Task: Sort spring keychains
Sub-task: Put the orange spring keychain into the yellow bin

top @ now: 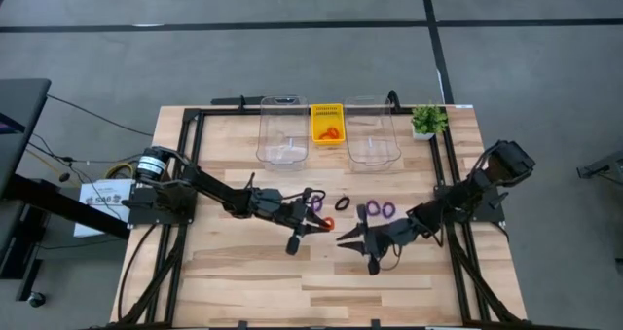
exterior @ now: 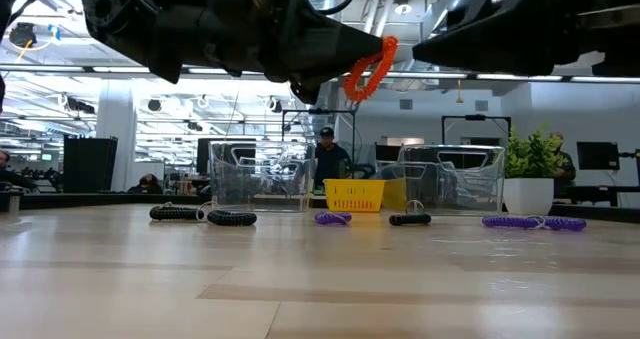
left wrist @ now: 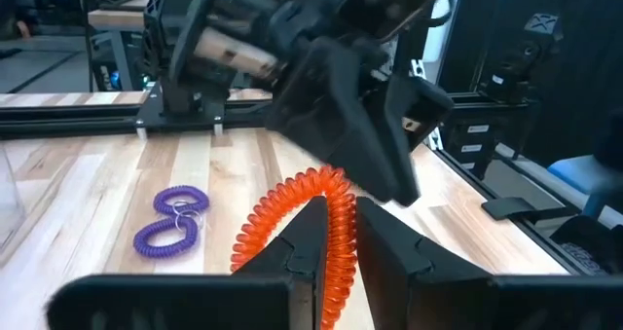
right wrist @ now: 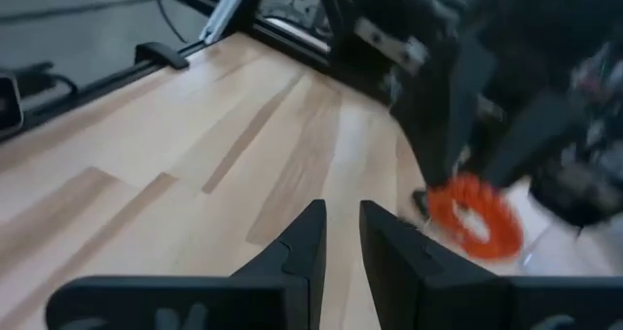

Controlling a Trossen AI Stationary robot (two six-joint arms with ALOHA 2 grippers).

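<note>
Orange coil (left wrist: 310,223) sits pinched between the narrow fingers of the left gripper (top: 313,224), lifted clear of the bench (top: 243,281); in the low view it hangs as a ribbed loop (exterior: 371,69) high above the wood. The left arm reaches in from the left edge, low and stretched toward the bench's middle. The right arm comes in from the right at a matching slant, and the right gripper (top: 347,236) hovers just beside the left one, tips pointing at it. Its fingers (right wrist: 304,235) stand only a narrow gap apart with nothing between them.

Both arms show in the low view as dark masses cut off at the top, but their fingertips can be made out there. In the right wrist view the left gripper is a blur behind the orange coil.

Other coils lie on the pale striped wood: a purple pair (top: 381,210) near the right arm, a black ring (top: 342,203) in the middle, a purple one (top: 315,203) beside the left gripper. All are springy, ribbed plastic loops. At the far edge stand two clear bins (top: 282,135) with a yellow slotted basket (top: 327,111) between them, an orange coil (top: 331,132) inside it. A small green plant (top: 427,119) stands right of the bins
</note>
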